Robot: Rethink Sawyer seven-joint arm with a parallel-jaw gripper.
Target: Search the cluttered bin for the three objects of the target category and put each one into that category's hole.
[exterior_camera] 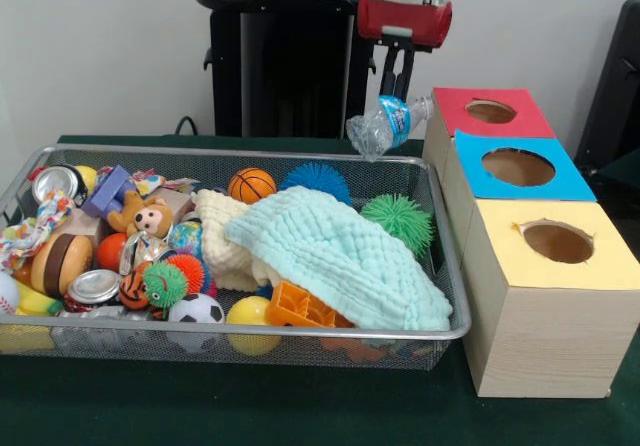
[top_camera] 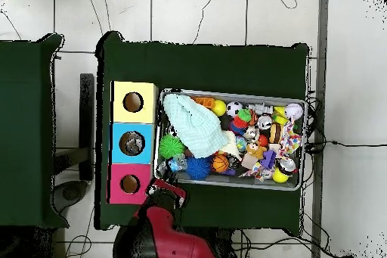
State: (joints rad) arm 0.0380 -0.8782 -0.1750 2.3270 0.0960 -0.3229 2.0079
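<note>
The red-and-black gripper [exterior_camera: 400, 88] is hanging above the far right corner of the wire-mesh metal bin [exterior_camera: 450, 266], w/ its two dark fingers [exterior_camera: 398, 71] clenched on a crumpled clear plastic water bottle w/ blue label [exterior_camera: 385, 124]. The bottle is dangling directly below the fingertips, tilted, cap end up toward the boxes, clear of the bin contents. Just to the side of the fingers, in front view, a row of three wooden boxes is standing: red-topped box w/ round hole [exterior_camera: 490, 112] nearest the gripper, blue-topped box w/ round hole [exterior_camera: 518, 167] next, yellow-topped box w/ round hole [exterior_camera: 558, 241] farthest. Below and to the other side of the fingers, the bin is holding a pale mint knitted cloth [exterior_camera: 340, 256], a green spiky rubber ball [exterior_camera: 398, 219], a blue spiky ball [exterior_camera: 316, 179], a small orange basketball [exterior_camera: 251, 184], a brown stuffed monkey toy [exterior_camera: 145, 216], a mini soccer ball [exterior_camera: 196, 309] and crushed metal cans [exterior_camera: 92, 286]. In overhead view the gripper [top_camera: 168, 190] is sitting betw. the red box [top_camera: 129, 184] and the bin corner [top_camera: 160, 175]; something greyish is showing in the blue box's hole [top_camera: 132, 143], can't tell what.
</note>
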